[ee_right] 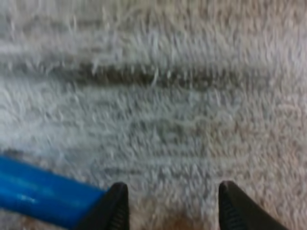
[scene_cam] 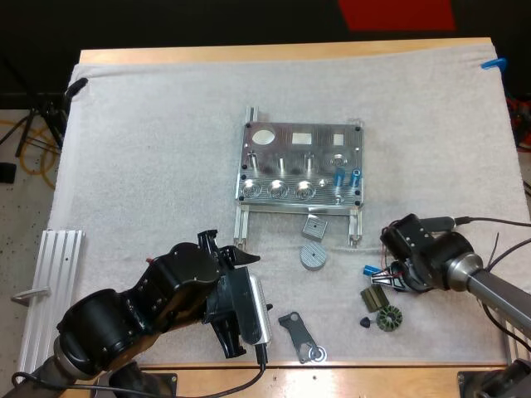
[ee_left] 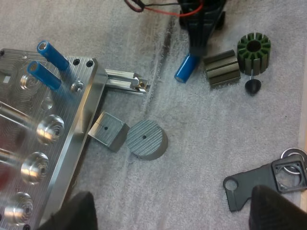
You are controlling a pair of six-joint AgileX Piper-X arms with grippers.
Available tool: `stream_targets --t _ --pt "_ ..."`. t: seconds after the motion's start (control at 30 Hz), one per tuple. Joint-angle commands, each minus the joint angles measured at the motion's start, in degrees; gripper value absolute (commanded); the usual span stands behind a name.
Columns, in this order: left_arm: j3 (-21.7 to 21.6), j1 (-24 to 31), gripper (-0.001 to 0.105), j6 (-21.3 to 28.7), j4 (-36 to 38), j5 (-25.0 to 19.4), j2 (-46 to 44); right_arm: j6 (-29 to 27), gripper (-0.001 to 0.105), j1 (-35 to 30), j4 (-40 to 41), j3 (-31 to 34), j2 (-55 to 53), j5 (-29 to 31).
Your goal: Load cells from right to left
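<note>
Sitting mid-mat: metal fixture [scene_cam: 300, 166] on white mat [scene_cam: 149, 149], two rails pointing toward the arms.
Cells loaded: upright blue cell [scene_cam: 355, 177] at fixture's right end; second upright cell [scene_cam: 338, 176] just beside it, on its left.
Loose cell [scene_cam: 367, 270]: lying flat on mat, off fixture's near-right corner, at R gripper's tips.
R gripper [ee_right: 170, 206]: fingers [ee_right: 117, 208] spread apart, tips down at the mat, nothing btwn them; loose cell's end just beside one finger, outside the gap.
L gripper [ee_left: 175, 213]: fingers wide apart, holding nothing; over mat btwn fixture's near edge and black bracket [ee_left: 266, 184].
Grey parts: square block [scene_cam: 314, 225] and ribbed disc [scene_cam: 312, 256], just beside each other, near side of fixture.
Dark parts: ribbed block [ee_left: 221, 68] beside loose cell; stator ring [ee_left: 253, 48] next to it; small cone [ee_left: 253, 86] close by.
Table edge, left: aluminium rail [scene_cam: 51, 290], off the mat.
</note>
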Motion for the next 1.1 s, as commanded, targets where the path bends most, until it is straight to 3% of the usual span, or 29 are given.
stream_targets --t 0.0,0.17,0.47,0.63,0.8,1.07 --pt "-0.33 -0.09 0.065 0.32 0.04 0.27 -0.32 -0.81 0.043 -0.10 -1.44 0.08 0.14 0.46" --pt "-0.33 -0.09 0.065 0.32 0.04 0.27 -0.32 -1.76 0.043 -0.10 -4.86 -0.04 0.32 0.34" --pt "-0.33 -0.09 0.065 0.32 0.04 0.27 -0.32 -1.76 0.043 -0.10 -9.99 -0.14 0.32 -7.93" --pt "-0.33 -0.09 0.065 0.32 0.04 0.27 -0.32 -4.54 0.043 0.02 -8.42 -0.31 0.32 -3.40" --pt "-0.33 -0.09 0.065 0.32 0.04 0.27 -0.32 -6.72 0.043 0.02 -0.27 -3.10 0.32 4.29" --pt "-0.33 -0.09 0.065 0.32 0.04 0.27 -0.32 -6.47 0.043 0.02 3.15 -4.13 0.32 2.83"
